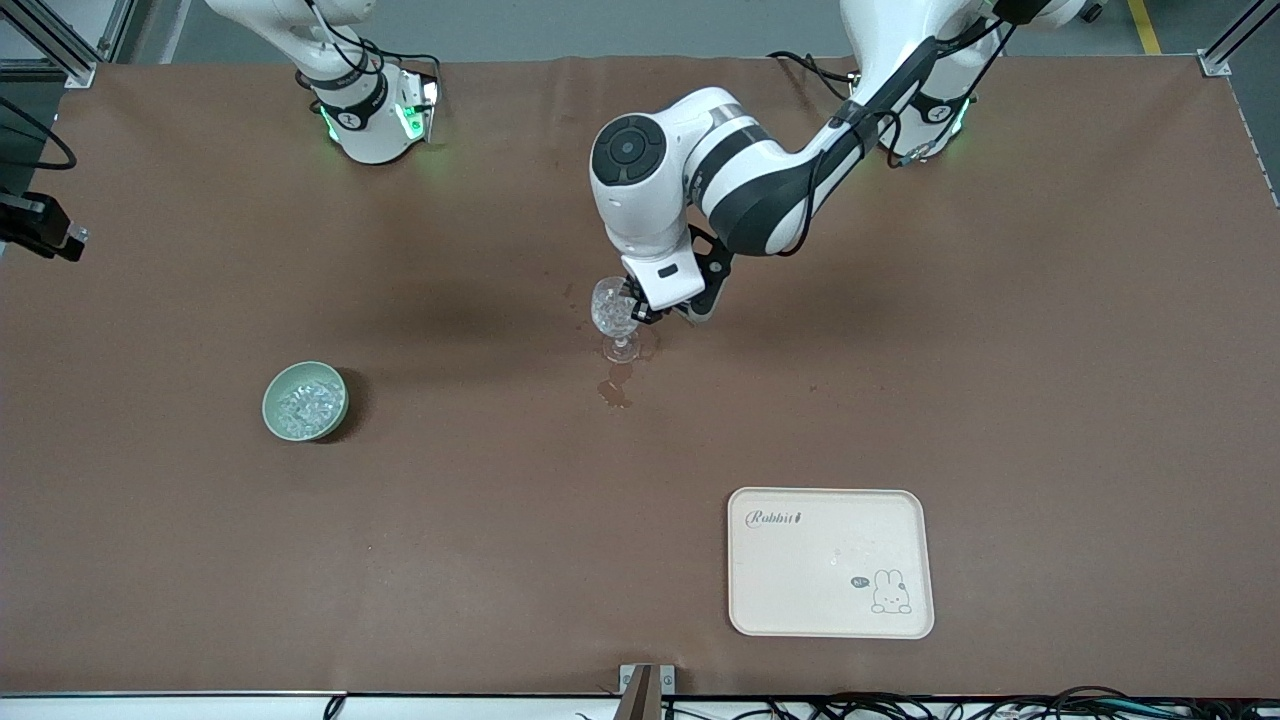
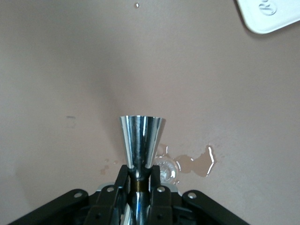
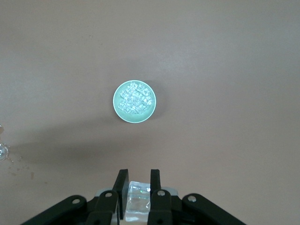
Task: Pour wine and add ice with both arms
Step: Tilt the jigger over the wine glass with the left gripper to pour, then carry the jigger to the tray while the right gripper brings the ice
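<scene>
Cream tray (image 1: 830, 600) with a rabbit drawing, flat near the front edge of the table (image 1: 1050, 350), toward the left arm's end; one corner of it also showing in the left wrist view (image 2: 276, 16).

Farther from the camera and toward the right arm's end, well apart from the tray: small green bowl (image 1: 270, 395), upright, heaped with ice (image 1: 305, 405) (clear, glittering chunks). Same bowl (image 3: 117, 110) and ice (image 3: 134, 100) seen from above in the right wrist view.

Near the middle of the table: stemmed wine glass (image 1: 613, 310), upright, with something clear and glittering inside. Wet puddle (image 1: 615, 390) on the table just on the camera side of its foot, shining also in the left wrist view (image 2: 199, 164).

Left arm (image 1: 760, 180) reaching in from its base at the back edge. Left gripper (image 1: 645, 308) just beside the bowl of the glass, fingers clamped narrow (image 2: 139, 177) on the waist of a steel measuring cup (image 2: 140, 140), mouth of the cup pointing away from the wrist.

Right gripper (image 3: 138, 180) at the left edge of the front view, up over the table with the green bowl in sight below, fingers pinched on a single ice chunk (image 3: 136, 201).
</scene>
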Tool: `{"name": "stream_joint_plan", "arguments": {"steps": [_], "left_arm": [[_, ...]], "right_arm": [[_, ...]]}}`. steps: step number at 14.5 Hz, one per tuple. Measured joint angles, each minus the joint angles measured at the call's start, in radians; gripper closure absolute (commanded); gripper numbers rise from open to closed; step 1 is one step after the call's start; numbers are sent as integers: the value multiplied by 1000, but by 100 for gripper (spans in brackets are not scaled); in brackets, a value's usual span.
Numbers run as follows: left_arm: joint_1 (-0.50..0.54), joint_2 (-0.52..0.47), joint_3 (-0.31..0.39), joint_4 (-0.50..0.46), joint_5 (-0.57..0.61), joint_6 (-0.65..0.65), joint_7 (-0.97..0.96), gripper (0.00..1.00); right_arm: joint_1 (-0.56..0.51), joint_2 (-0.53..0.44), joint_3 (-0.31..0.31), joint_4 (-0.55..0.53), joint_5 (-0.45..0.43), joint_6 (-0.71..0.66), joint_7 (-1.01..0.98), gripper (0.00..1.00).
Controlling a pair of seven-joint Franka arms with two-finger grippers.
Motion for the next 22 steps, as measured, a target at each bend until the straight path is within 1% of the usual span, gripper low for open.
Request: {"name": "stream_joint_plan", "arguments": {"steps": [3,8,14,19,21,22], "left_arm": [[-7,3,0,1,43,0,1,100],[-48,5,0,1,112,-6,4,100],[-75,10,0,1,181,-10,58,100],[-80,11,5,11,193,-11,84,100],[-48,13,11,15,176,-9,85,100],[-20,15,12,19,143,0,89,100]], "right_arm": [[0,0,0,0,0,0,0,100],[0,0,0,0,0,0,0,100],[0,0,-1,0,0,0,0,100],[0,0,-1,0,0,0,0,100],[0,0,-1,0,0,0,0,100],[0,0,-1,0,0,0,0,100]]}}
